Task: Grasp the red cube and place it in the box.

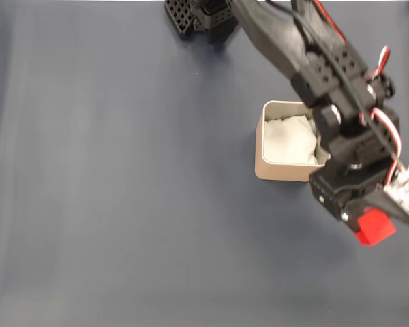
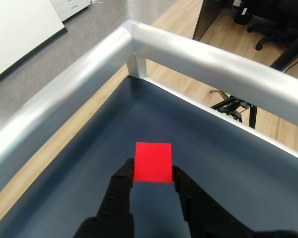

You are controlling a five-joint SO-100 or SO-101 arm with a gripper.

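In the wrist view the fingers (image 2: pixel 153 173) are closed on the red cube (image 2: pixel 153 161), one black tip pressing each side. In the fixed view the held cube sits just beside the box (image 1: pixel 281 167), above the counter (image 1: pixel 123 204).

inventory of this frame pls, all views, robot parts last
red cube: 1, bright red, between the gripper fingers, right of the box in the fixed view
box: 1, beige, white padding inside, centre-right of the table in the fixed view, partly covered by the arm
table: 1, dark blue-grey surface
rail: silver metal, along the table's edge and corner in the wrist view
office chair: 1, black, on the wood floor beyond the rail
arm: 1, black, red and white wires
gripper: 1, black, shut on the red cube
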